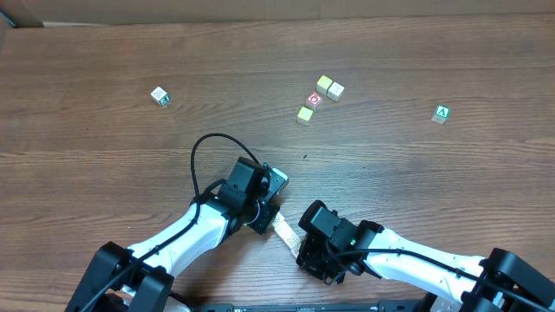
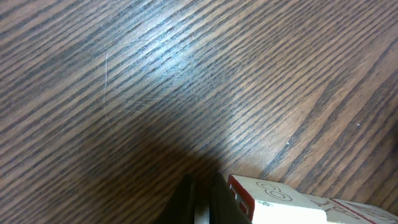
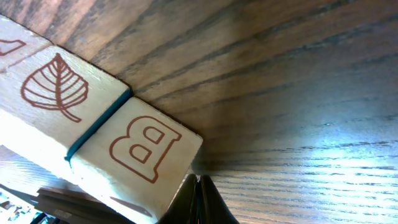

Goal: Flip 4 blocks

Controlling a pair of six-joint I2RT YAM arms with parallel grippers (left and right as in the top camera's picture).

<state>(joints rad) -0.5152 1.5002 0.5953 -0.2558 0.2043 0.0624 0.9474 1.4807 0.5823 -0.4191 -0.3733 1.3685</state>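
Flanking the row of blocks (image 1: 284, 230) on the desk (image 1: 104, 52), left tool (image 2: 199, 196) and right tool (image 3: 199, 190) sit fully closed, probably bracing its ends to tip it.

red "b" on a pale block (image 3: 140, 149); white "a" on the green cube (image 1: 441, 113).

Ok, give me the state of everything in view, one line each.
left end effector: shut, empty, at the row's end.
right end effector: shut, empty, beside the B face.
row of blocks: lying flat between the arms, unheld.
paired cubes: flat, touching each other.
yellow cube: flat, alone.
lone cube: flat, apart from the rest.
red-faced cube: flat, red up.
green A cube: flat, A up.
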